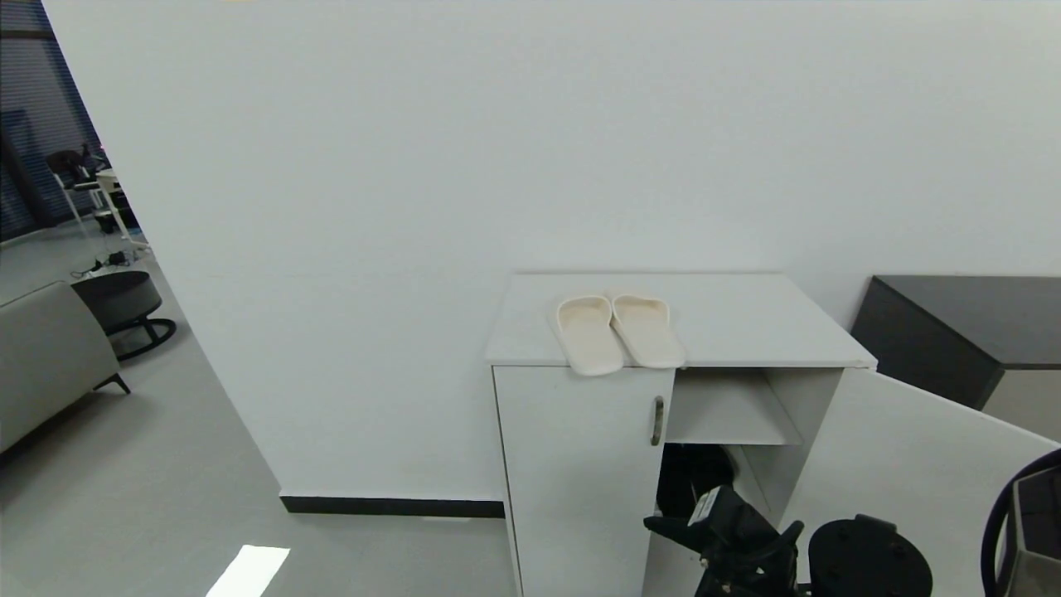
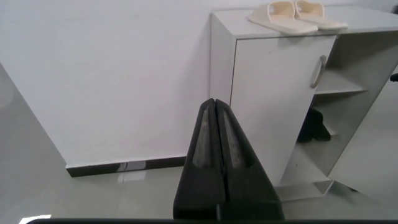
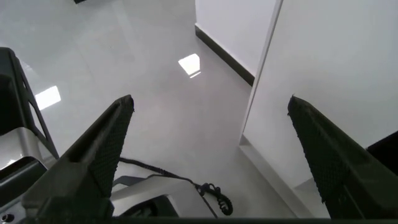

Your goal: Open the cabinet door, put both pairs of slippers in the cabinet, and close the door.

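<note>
White wall backs the cabinet (image 1: 580, 481), whose right door (image 1: 903, 473) stands swung open. The cream slippers (image 1: 617, 332) lie side by side on its top, long axes running near to far, near ends at the front edge. They are higher than and well apart from the left end effector (image 2: 214, 106), whose fingers are pressed together. The right end effector (image 3: 211, 106), fingers wide apart, sits low beside the open door, below the slippers.

Grey sofa (image 1: 50, 356) at left, dark desk (image 1: 970, 323) right.
</note>
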Robot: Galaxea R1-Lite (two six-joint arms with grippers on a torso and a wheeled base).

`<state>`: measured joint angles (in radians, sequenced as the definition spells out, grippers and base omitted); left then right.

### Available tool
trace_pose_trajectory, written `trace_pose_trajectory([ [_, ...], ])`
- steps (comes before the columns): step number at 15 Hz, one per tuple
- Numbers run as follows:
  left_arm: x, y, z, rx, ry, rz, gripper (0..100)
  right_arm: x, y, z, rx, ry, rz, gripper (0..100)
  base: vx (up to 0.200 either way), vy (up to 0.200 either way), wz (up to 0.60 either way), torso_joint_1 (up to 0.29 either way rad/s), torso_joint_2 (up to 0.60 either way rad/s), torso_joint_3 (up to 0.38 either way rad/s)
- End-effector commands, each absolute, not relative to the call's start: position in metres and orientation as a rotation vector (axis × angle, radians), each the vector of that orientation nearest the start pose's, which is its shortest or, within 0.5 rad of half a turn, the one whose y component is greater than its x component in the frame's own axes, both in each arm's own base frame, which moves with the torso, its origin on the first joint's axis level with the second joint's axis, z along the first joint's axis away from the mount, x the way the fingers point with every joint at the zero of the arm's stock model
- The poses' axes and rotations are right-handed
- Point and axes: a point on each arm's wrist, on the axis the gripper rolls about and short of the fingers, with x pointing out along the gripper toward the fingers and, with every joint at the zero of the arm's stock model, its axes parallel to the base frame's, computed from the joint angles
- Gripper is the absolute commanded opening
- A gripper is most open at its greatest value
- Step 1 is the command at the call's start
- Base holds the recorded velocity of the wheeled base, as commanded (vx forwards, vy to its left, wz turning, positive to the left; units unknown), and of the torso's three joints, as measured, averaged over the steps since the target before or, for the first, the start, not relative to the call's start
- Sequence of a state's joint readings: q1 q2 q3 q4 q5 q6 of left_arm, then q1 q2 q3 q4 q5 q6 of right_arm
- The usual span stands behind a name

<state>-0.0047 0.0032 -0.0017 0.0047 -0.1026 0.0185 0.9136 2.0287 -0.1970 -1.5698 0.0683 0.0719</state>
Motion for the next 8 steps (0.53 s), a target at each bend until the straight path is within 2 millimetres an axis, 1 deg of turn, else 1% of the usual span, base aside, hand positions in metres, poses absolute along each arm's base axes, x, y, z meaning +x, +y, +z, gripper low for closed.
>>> trace_pose_trajectory([
  [1,-0.023,-0.002,0.076,0.018,0.007,-0.107,0,0.158,0.206,0.055,-0.045,0.281,0.963,100,0.000,0.000,0.00,0.290,-0.62,-0.325],
  [3,-0.023,-0.002,0.076,0.016,0.007,-0.107,0,0.155,0.199,0.052,-0.101,0.285,0.959,100,0.000,0.000,0.00,0.239,-0.50,-0.256],
  [4,-0.023,-0.002,0.076,0.018,0.007,-0.109,0,0.163,0.201,0.056,-0.127,0.235,0.908,100,0.000,0.000,0.00,0.139,-0.32,-0.149],
  [5,-0.023,-0.002,0.076,0.018,0.007,-0.109,0,0.171,0.207,0.062,-0.118,0.198,0.828,100,0.000,0.000,0.00,0.046,-0.09,-0.046],
  [6,-0.023,-0.002,0.076,0.018,0.007,-0.109,0,0.193,0.216,0.069,-0.146,0.230,0.612,100,0.000,0.000,0.00,0.022,-0.05,-0.032],
  [7,-0.023,-0.002,0.076,0.018,0.007,-0.109,0,0.199,0.219,0.077,-0.138,0.263,0.546,100,0.000,0.000,0.00,0.000,0.00,0.000],
  [8,-0.023,-0.002,0.076,0.016,0.007,-0.109,0,0.205,0.224,0.102,-0.056,0.368,0.476,100,0.000,0.000,0.00,0.000,0.00,0.000],
])
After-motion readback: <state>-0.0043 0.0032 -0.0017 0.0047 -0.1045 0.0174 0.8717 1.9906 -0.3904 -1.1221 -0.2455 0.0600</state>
